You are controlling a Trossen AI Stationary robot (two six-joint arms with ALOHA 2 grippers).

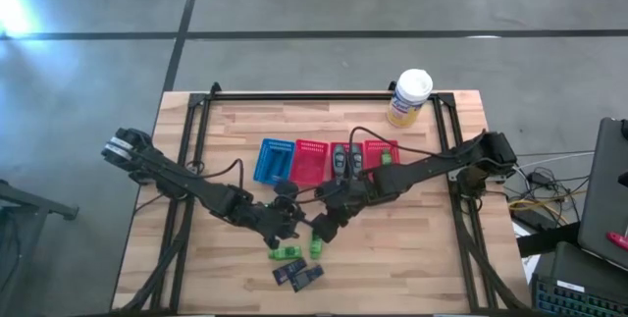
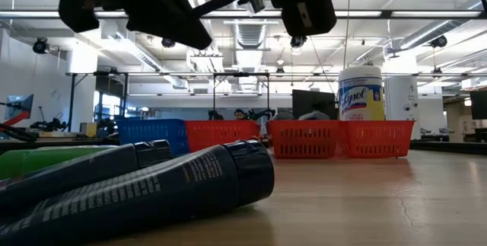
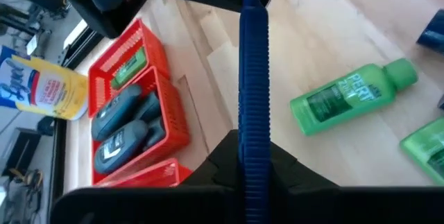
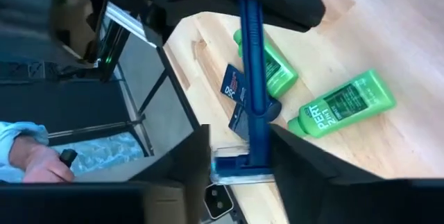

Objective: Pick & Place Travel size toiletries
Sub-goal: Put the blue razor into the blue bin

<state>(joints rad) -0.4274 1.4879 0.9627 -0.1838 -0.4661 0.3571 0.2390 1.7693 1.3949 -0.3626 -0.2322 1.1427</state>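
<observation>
A thin blue razor [image 3: 253, 78] hangs above the table's near middle, between my two grippers. My left gripper [image 1: 287, 214] is shut on its ribbed handle, and my right gripper [image 1: 324, 224] is opening around its head end [image 4: 240, 167]. Below them, two bright green bottles [image 1: 287, 253] [image 1: 316, 246] lie on their sides on the wood, with small dark packets [image 1: 297, 276] just nearer the front edge. Grey oval pieces [image 3: 121, 123] lie in a red basket [image 1: 345, 160]. A green item [image 3: 128, 71] lies in the red basket to its right [image 1: 381, 152]. My left gripper pinches the razor's ribbed blue handle [image 3: 252, 151] between its two fingers, and the handle runs on away from it toward the other gripper. The razor is clear of the table. My right gripper is letting go of the razor's pale head end [image 4: 239, 161] between its two fingers [image 4: 298, 165]. The handle runs away from it toward the left gripper, above the green bottles.
A blue basket [image 1: 275, 160] and three red ones [image 1: 311, 160] stand in a row at mid-table. A white-lidded yellow-labelled canister [image 1: 410, 96] stands at the far right. Dark tubes [image 2: 152, 185] lie near the front edge. A person's hand [image 4: 38, 160] shows beyond the table's edge.
</observation>
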